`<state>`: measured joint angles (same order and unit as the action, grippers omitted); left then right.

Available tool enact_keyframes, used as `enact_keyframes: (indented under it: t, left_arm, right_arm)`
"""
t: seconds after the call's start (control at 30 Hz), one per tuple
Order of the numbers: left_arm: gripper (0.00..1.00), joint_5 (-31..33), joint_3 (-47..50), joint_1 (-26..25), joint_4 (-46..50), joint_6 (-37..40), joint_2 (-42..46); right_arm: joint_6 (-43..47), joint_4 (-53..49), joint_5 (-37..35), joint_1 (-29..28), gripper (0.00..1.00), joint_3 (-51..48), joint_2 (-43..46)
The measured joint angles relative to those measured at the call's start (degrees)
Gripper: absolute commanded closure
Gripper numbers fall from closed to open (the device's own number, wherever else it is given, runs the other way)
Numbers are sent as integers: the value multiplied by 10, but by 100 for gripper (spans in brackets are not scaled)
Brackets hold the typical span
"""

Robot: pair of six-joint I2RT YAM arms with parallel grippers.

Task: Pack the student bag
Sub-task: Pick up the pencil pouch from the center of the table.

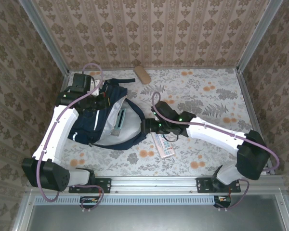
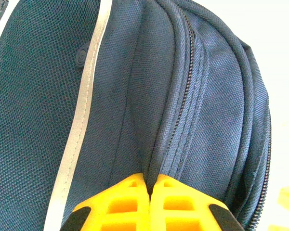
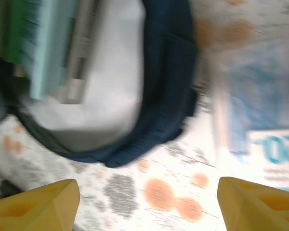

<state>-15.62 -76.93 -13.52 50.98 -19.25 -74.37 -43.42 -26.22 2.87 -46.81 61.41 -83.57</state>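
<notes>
Floral cloth is covering the bench (image 1: 216, 103), with patterned wallpaper rising on three sides. At the left, the left claw (image 2: 149, 182) is pinching shut on a ridge of navy fabric beside a zip (image 2: 183, 101), apparently lifting that edge of the student bag (image 1: 103, 120) so its mouth gapes toward the other arm. The bag is lying left of centre on the bench, its pale lining (image 3: 111, 86) showing, and flat book-like items (image 3: 48, 48) are already sitting inside against one wall. Behind it, near the far edge, a tan block (image 1: 141, 74) is lying well apart from both arms. The right claw (image 3: 149, 192) is hovering just beside the bag's open rim with its fingers spread wide and nothing between them. To its right, a blue-and-white packet (image 1: 163, 146) is lying on the bench, probably next to go in; the bag's sagging rim is looking like the likeliest snag.
</notes>
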Motion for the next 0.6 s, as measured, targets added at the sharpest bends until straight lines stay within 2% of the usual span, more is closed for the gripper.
enact_keyframes:
  t: [0.3,0.53,0.6]
  left_arm:
    - [100,-1,0,0,0,0,0]
    - [100,-2,0,0,0,0,0]
    - [100,-2,0,0,0,0,0]
  right_arm:
    - [27,-55,-43,3,35,-164,62]
    - [27,-57,-46,2,36,-211,77]
    - [18,-53,-42,0,39,-221,77]
